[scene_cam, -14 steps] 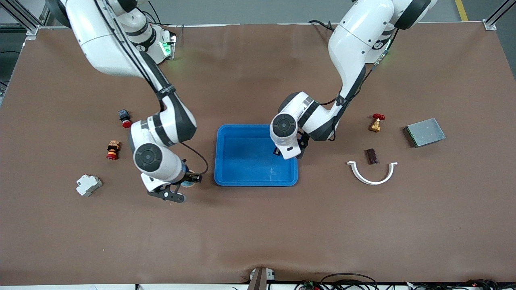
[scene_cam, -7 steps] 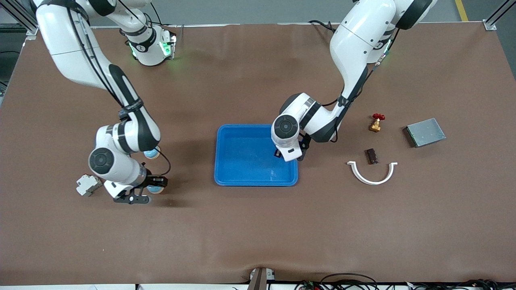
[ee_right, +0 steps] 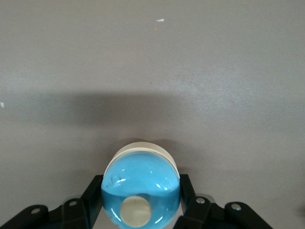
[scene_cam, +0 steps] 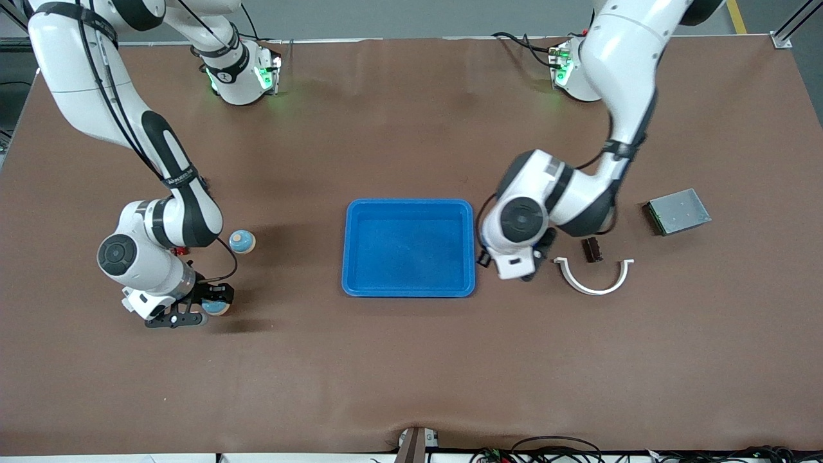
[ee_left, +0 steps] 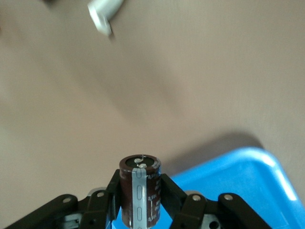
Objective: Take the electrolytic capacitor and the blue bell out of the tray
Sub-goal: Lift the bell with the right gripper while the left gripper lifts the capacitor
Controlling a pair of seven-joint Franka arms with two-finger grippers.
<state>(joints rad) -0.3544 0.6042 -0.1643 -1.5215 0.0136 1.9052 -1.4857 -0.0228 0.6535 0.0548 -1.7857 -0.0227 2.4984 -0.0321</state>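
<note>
Dark upright capacitor [ee_left: 140, 190] and blue domed bell [ee_right: 141, 192], each clamped between fingers.

Brown table [scene_cam: 411, 360], blue tray [scene_cam: 409, 289], white bracket [scene_cam: 593, 280], metal box [scene_cam: 678, 211]

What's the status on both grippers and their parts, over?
Left gripper shut on capacitor, over the table beside the blue tray. Right gripper shut on blue bell, over bare table. Second bell sits nearby.

Even overhead light, soft shadows under arms; left wrist view motion-blurred, white object [ee_left: 104, 14] perhaps smeared.
</note>
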